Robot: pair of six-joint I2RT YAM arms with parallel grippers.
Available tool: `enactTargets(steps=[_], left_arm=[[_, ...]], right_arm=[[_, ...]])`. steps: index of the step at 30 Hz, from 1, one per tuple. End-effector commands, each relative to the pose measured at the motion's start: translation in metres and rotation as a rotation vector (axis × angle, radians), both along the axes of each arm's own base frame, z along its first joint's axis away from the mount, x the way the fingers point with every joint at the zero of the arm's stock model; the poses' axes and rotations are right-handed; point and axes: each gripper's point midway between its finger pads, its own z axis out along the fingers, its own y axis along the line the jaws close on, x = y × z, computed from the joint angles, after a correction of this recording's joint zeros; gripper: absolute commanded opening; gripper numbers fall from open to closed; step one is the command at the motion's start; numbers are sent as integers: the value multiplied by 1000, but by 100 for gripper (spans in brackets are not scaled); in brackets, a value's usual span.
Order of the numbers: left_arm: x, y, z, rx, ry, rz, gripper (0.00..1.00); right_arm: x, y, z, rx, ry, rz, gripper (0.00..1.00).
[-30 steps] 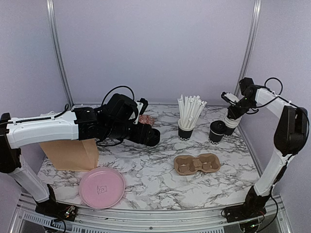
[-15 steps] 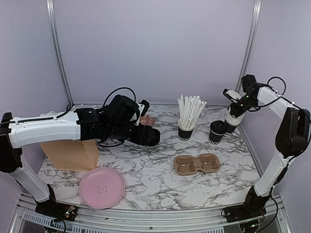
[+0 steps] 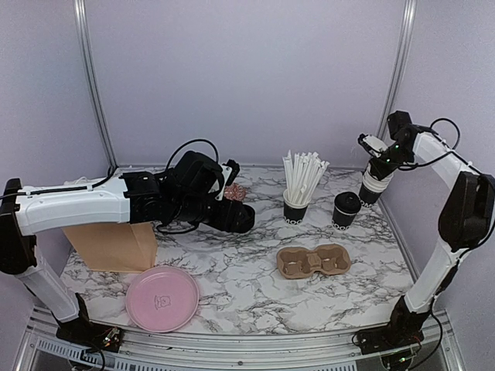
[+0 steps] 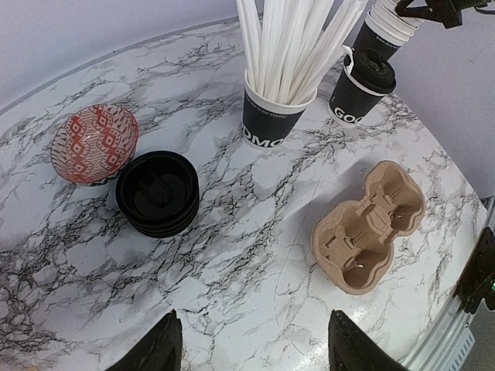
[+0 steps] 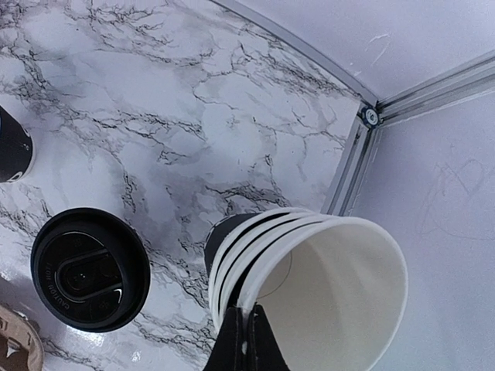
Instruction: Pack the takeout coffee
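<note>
A lidded black takeout coffee cup stands at the back right. Just right of it is a tilted stack of nested black cups with cream-white insides. My right gripper is shut on the near rim of the top cup, one finger inside and one outside. I cannot tell whether the stack's base touches the table. My left gripper hovers open over bare marble at centre left, holding nothing. A stack of black lids lies ahead of it.
A black cup of white straws stands left of the lidded cup. The brown two-hole carrier lies in front. A red patterned bowl, a brown paper bag and a pink plate are on the left.
My right gripper closed on the top cup's rim and moved up and back to the right, tilting the stack. The left arm barely moved.
</note>
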Motion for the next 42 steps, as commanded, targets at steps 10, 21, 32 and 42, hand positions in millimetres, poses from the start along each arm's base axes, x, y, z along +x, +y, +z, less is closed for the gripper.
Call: enactTargets(steps=[10, 21, 32, 42], left_arm=[[1, -6, 1, -5, 18, -22, 64], [-1, -4, -5, 1, 29, -18, 64], [-4, -3, -7, 3, 36, -27, 64], [-3, -10, -6, 0, 36, -44, 64]], right_arm=[[-5, -1, 5, -29, -9, 18, 0], [-6, 14, 29, 134, -24, 87, 0], [6, 2, 27, 63, -47, 13, 0], [12, -9, 19, -132, -22, -28, 0]])
